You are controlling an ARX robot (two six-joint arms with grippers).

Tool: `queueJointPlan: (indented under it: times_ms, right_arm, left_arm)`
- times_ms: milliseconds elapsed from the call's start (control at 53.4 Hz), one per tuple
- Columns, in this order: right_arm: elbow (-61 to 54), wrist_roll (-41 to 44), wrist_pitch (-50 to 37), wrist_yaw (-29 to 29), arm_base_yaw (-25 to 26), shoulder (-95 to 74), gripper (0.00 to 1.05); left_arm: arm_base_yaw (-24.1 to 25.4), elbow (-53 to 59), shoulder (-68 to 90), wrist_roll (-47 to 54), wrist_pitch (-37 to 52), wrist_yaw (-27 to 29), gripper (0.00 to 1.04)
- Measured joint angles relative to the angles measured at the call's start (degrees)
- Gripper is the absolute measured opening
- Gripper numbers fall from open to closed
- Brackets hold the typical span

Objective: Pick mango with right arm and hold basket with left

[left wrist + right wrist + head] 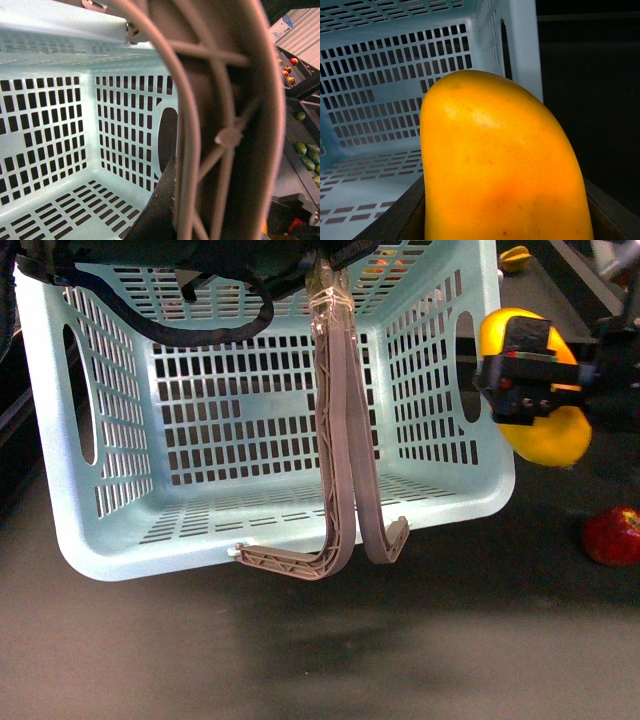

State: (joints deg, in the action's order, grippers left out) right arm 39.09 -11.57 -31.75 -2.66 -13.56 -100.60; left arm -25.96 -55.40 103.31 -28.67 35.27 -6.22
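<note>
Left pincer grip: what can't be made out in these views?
- Left pincer closure: left wrist view, basket handle covers all but a dark edge; front view, cut off at the top.
- Right pincer pads: right wrist view, mango covers them.
- Red fruit: front view, clipped by the edge.

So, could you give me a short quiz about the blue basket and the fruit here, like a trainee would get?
1. True or false: the smooth yellow-orange mango already lies inside the light blue slotted plastic basket.
2. Which fruit lies on the table? A) round red apple B) green pear C) banana
3. Fill in: the right arm's fingers are shut on the ____.
Key: 1 false, it is held in the air outside the basket's end wall; 2 A; 3 mango.
</note>
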Motion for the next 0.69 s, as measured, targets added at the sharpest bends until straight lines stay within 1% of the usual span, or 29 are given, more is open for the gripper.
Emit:
queueJointPlan:
  times_ms: [112,262,619,656,694]
  right_arm:
    - [6.08,-0.92,-0.13,2.58,-2.21,-6.78,0.63]
    - [10.97,-1.77,0.17,3.72,-3.15,-12.11,0.63]
    - [16.17,-1.81,0.35,5.33,-4.31,-17.38,0.63]
    - [16.39,-1.79,0.28,5.44,-4.37,-17.62,0.67]
    - [16.55,-1.79,-0.04,5.62,-4.46,-17.86,0.74]
  left_arm:
    - [0.00,0.00,0.00,-0.02,0.00,0.00,0.06]
    - [0.00,0.00,0.00,-0.02,0.00,-0.02,0.06]
    - [0.00,0.00,0.00,0.00,0.00,0.00,0.06]
    - [0.00,0.00,0.00,0.00,0.00,0.00,0.06]
    - [0.00,0.00,0.00,-0.02,0.00,0.00,0.06]
